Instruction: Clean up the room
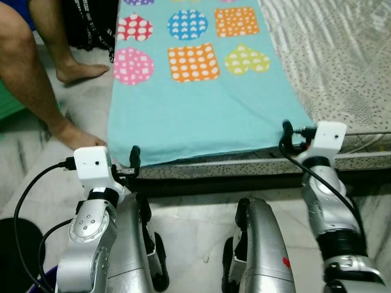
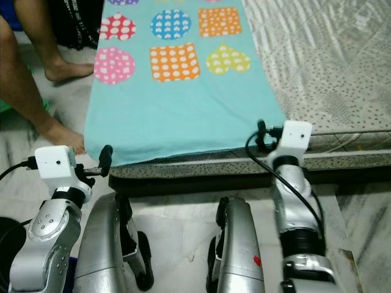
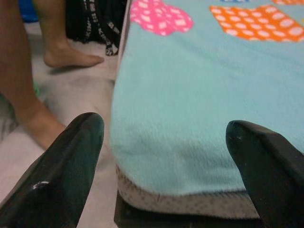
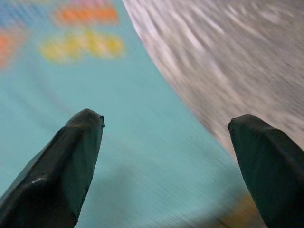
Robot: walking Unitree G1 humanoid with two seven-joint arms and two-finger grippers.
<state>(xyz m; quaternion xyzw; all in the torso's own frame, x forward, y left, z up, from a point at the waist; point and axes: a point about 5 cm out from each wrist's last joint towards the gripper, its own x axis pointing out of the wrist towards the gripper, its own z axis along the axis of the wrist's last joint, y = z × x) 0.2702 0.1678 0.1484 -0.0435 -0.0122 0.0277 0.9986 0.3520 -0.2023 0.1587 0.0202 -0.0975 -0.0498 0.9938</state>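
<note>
A turquoise blanket printed with dotted hearts, circles and squares lies flat on the bed, its near edge hanging just over the mattress front. My left gripper is open at the blanket's near left corner; in the left wrist view the two fingers straddle that corner without touching it. My right gripper is open at the near right corner. In the blurred right wrist view its fingers stand wide apart above the blanket's right edge.
The grey patterned mattress extends to the right of the blanket. A person's bare legs and feet stand on the marble floor at the left, close to my left arm. A black round object lies at the lower left.
</note>
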